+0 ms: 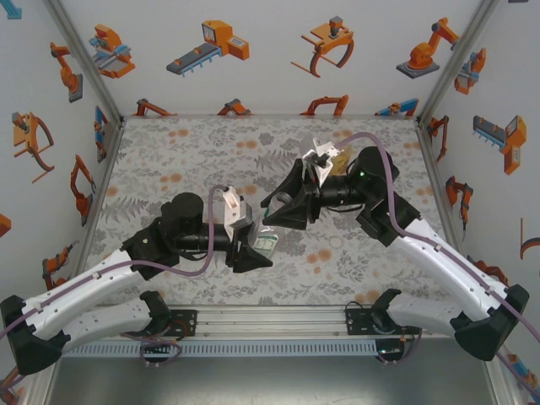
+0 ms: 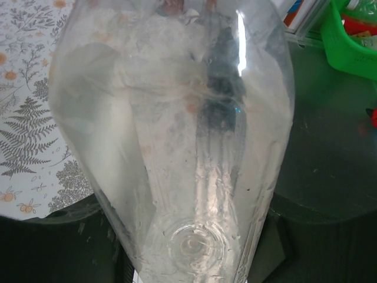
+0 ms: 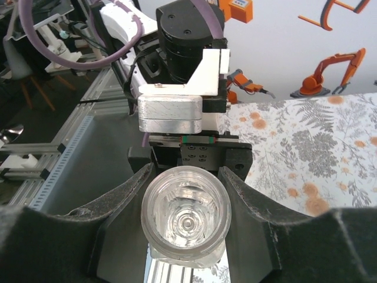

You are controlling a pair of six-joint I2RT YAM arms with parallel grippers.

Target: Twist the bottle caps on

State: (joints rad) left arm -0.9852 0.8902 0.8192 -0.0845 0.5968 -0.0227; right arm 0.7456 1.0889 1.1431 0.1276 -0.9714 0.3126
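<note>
One clear bottle is the centre of the work. It is held in the air above the flowered table, between the two arms. On the left side, the left gripper is clenched on the body of this bottle near its bottom end. In the left wrist view the thin wall between the jaws looks creased, so I judge the squeeze to be firm. Moving right, the bottle lies along the line from one gripper to the other, with its round top end pointing to the right arm. The right gripper is closed around this top end, and its dark fingers touch it on both sides. I cannot tell if a cap sits on the neck there or only the bare mouth. Further right, a small amber patch is seen right beside the white part of the right wrist. The clear bottle seems very light and smooth, with a soft wall, so it may slip or collapse under a strong grip. The neck and the bottom are probably stiffer, and better places to hold it while turning.
</note>
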